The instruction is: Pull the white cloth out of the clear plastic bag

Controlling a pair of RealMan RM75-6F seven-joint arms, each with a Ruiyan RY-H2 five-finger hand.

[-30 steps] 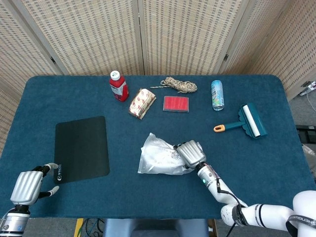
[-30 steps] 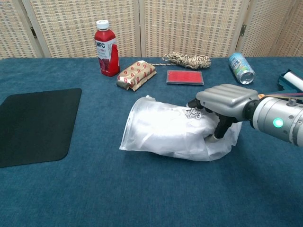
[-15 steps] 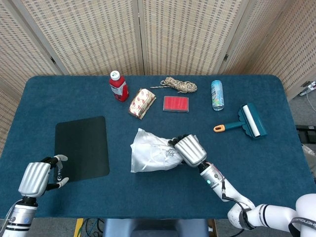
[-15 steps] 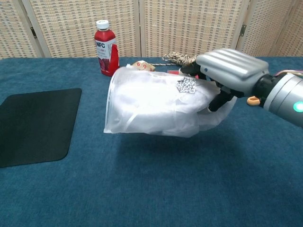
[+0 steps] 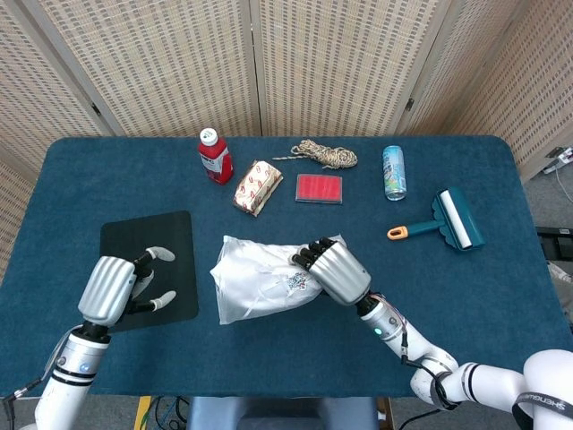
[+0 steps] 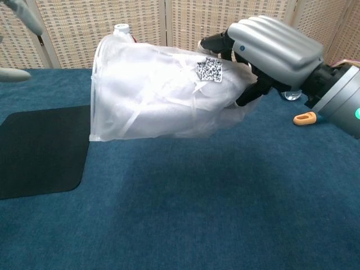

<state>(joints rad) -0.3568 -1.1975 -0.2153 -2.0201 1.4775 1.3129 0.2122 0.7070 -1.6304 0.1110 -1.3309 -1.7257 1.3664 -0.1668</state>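
Observation:
My right hand (image 5: 334, 270) (image 6: 269, 49) grips one end of the clear plastic bag (image 5: 255, 277) (image 6: 163, 90) and holds it in the air above the table. The white cloth (image 6: 152, 101) fills the bag, whose other end points left. A small QR label (image 6: 207, 69) sits on the bag near my fingers. My left hand (image 5: 115, 288) hovers over the black mat (image 5: 148, 267), fingers spread and holding nothing, left of the bag. In the chest view only its fingertips (image 6: 17, 11) show at the top left corner.
Along the table's far side stand a red juice bottle (image 5: 214, 156), a wrapped package (image 5: 258, 186), a coil of rope (image 5: 324, 155), a red flat box (image 5: 320, 188) and a can (image 5: 393, 171). A lint roller (image 5: 446, 222) lies at the right.
My right hand has lifted the bag higher and carried it leftward. My left hand has risen from the table's front edge and moved in over the black mat toward the bag.

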